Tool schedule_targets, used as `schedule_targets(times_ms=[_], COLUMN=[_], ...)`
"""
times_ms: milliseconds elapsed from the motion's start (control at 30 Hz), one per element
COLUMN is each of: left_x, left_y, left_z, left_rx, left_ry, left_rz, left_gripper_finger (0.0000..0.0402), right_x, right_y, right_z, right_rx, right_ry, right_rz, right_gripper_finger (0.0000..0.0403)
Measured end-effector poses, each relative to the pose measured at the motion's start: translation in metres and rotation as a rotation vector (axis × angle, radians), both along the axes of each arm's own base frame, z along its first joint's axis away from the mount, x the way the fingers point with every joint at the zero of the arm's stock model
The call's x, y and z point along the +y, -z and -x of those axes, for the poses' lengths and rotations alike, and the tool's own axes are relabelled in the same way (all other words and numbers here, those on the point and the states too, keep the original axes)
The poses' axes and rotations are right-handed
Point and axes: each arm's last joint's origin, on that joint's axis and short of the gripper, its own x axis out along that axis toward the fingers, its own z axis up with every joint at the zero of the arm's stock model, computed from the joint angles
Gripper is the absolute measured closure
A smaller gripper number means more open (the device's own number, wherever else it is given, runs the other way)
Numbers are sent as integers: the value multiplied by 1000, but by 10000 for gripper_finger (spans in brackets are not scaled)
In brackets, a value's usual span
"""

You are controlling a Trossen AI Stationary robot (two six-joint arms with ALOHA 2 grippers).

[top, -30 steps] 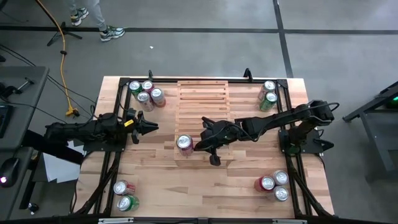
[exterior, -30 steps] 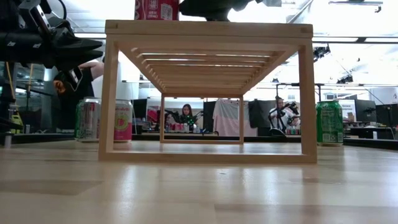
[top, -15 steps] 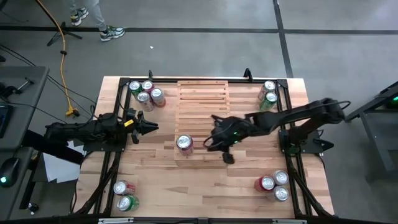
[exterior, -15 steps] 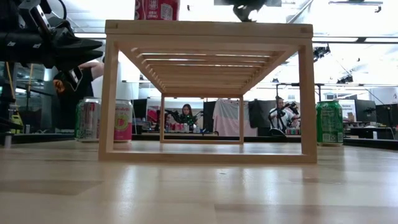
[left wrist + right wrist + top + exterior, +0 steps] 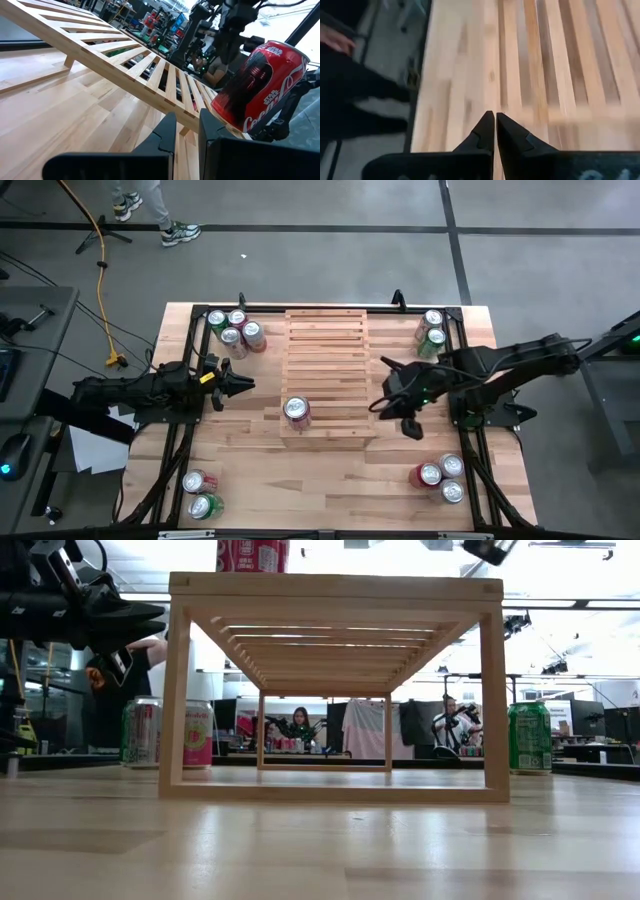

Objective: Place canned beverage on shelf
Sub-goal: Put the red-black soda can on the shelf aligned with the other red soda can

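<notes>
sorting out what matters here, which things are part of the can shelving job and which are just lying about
Part of the job:
- shelf
- red can standing on the shelf's front edge
- right gripper, jaws shut, empty, beside the shelf
- spare cans in the table corners

Lying about:
- left gripper, shut, idle left of the shelf
- yellow cable on the floor

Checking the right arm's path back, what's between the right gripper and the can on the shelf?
In the high view, only bare shelf slats lie between the right gripper and the can; no other can stands there.
</notes>
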Motion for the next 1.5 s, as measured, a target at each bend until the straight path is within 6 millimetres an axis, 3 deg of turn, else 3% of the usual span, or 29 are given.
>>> schedule_targets(times_ms=[167, 367, 500, 633, 867, 1067, 1267, 1500], left_x=[0, 0, 0, 0, 0, 0, 0, 0], left_y=[0, 0, 0, 0, 0, 0, 0, 0], left_z=[0, 0, 0, 0, 0, 0, 0, 0], left_rx=[0, 0, 0, 0, 0, 0, 0, 0], left_ry=[0, 0, 0, 0, 0, 0, 0, 0], left_rz=[0, 0, 0, 0, 0, 0, 0, 0], left_gripper_finger=[401, 401, 401, 401, 401, 401, 401, 401], right_x=[1, 5, 8, 11, 16, 44, 74, 107], right_y=[7, 7, -2, -13, -18, -3, 15, 32], right_z=[11, 13, 13, 10, -1, -12, -8, 4], right_rx=[128, 167, 154, 121, 202, 484, 805, 892], right_ry=[-3, 72, 103, 142, 322, 279, 272, 414], right_rz=[20, -35, -99, -197, -355, -430, -236, -39], right_gripper_finger=[329, 191, 103, 49, 34, 34, 34, 34])
